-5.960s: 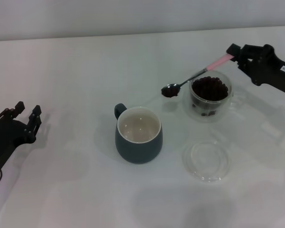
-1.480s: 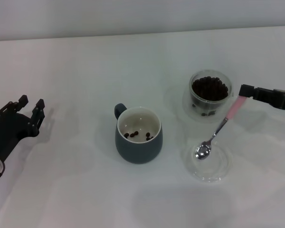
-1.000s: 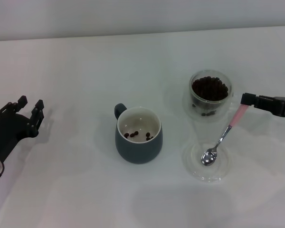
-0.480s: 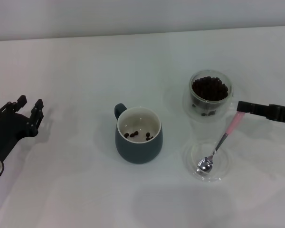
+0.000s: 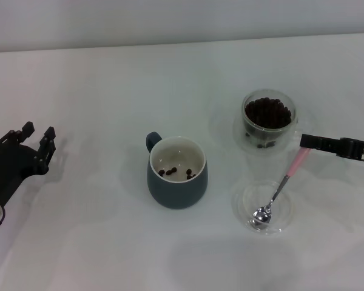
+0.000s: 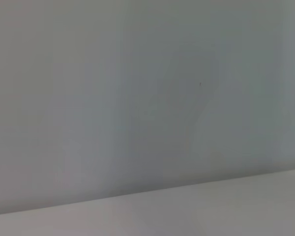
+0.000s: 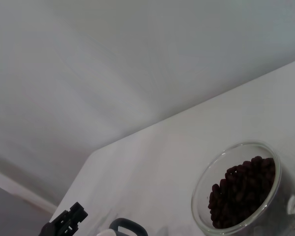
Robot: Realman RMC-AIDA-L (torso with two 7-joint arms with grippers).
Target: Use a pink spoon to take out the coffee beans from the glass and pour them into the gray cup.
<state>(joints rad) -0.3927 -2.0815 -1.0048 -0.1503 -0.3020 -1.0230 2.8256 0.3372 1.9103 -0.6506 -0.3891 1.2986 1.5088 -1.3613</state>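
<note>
The gray cup (image 5: pixel 177 173) stands in the middle of the white worktop (image 5: pixel 109 91). It is dark blue-gray outside and pale inside, and a few coffee beans (image 5: pixel 173 172) lie at its bottom. The glass (image 5: pixel 267 120) stands well off to its right and is heaped full of dark beans. In front of the glass lies a flat clear saucer (image 5: pixel 264 206). The pink spoon (image 5: pixel 279 189) leans down into the saucer, and its shiny bowl rests there with no beans in it. The right hand (image 5: pixel 308 142) is clenched on the tip of the pink handle, just beside the glass. The left hand (image 5: pixel 36 143) rests far off at the left edge, its fingers partly open and holding nothing.
</note>
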